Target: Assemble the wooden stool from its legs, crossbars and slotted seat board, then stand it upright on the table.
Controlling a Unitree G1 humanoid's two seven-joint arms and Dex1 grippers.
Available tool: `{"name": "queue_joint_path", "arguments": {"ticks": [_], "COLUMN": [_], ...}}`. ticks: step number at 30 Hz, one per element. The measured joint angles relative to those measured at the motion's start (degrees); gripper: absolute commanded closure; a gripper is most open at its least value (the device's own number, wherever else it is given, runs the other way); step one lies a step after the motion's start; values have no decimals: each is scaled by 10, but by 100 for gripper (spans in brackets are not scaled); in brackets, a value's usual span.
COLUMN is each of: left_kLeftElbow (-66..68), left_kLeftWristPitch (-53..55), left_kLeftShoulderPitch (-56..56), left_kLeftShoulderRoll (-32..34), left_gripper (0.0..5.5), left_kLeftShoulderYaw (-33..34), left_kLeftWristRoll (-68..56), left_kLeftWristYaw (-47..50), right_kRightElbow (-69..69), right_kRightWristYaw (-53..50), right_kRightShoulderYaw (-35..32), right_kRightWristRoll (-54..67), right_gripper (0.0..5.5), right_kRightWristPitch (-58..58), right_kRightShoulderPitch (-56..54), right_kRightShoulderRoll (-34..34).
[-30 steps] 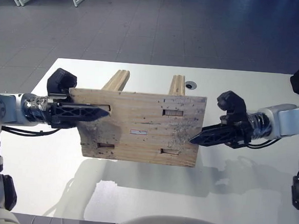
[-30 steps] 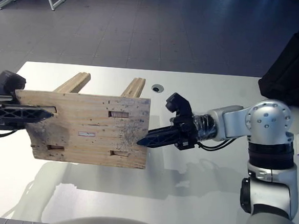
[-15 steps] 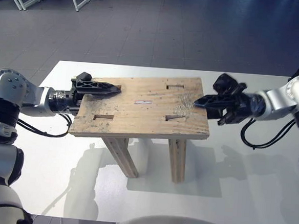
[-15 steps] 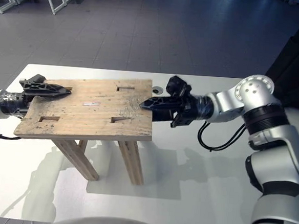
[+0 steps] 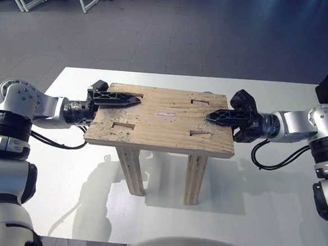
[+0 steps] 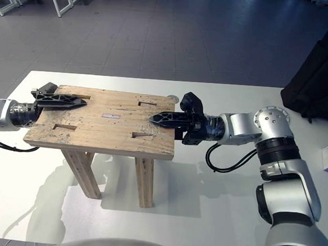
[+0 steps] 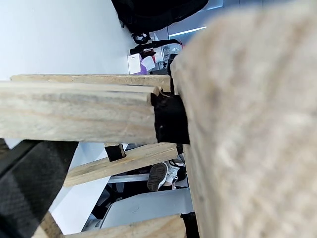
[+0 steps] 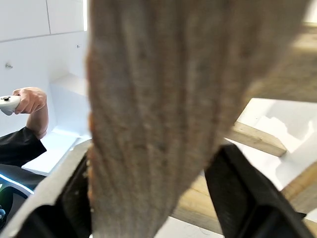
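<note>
The left end effector (image 5: 136, 100) comes in level from the robot's left and is open around the left edge of the seat board (image 5: 164, 123). Its upper finger (image 5: 118, 99) lies flat on the top face near the far left corner. In the left wrist view the board's thick edge sits clear of the dark finger (image 7: 29, 183).

The stool (image 6: 104, 135) stands upright on the white surface (image 5: 259, 208), about at its middle, with the seat level and facing up. It is pale, rough wood with a clear lengthwise grain. The top carries four rectangular slots (image 5: 124, 125), two nearer the robot and two nearer the far edge, and a small pale label (image 5: 166, 113) between them. Dark speckled scuffs mark the left end and the area around the right-hand slots. Two straight square legs (image 5: 131, 171) show under the near edge, their feet on the surface. The left wrist view shows crossbars (image 7: 119, 166) running under the seat.

The right end effector (image 5: 210, 116) comes in from the robot's right and is clamped on the right edge of the seat board, its upper finger pointing inward over the top. In the right wrist view the board sits between both dark fingers (image 8: 242, 198).
</note>
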Motion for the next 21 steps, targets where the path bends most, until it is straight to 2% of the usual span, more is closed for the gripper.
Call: {"name": "queue_joint_path", "arguments": {"ticks": [8,13,21], "left_kLeftElbow": [2,28,17], "left_kLeftWristPitch": [0,0,0], "left_kLeftShoulderPitch": [1,-1,15], "left_kLeftShoulderRoll": [59,74,139], "left_gripper": [0,0,0], "left_kLeftShoulderYaw": [-47,-45,-19], "left_kLeftWristRoll": [1,31,49], "left_kLeftWristYaw": [-89,-125,-149], "right_kRightElbow": [27,44,65], "right_kRightWristYaw": [-13,-12,0], "right_kRightShoulderYaw": [-37,-62,-120], "right_kRightWristRoll": [-12,-25,-68], "right_gripper": [12,4,4], "right_kRightWristPitch": [21,32,37], "right_kRightShoulderPitch": [7,8,41], "right_kRightShoulderRoll": [-4,-14,-57]}}
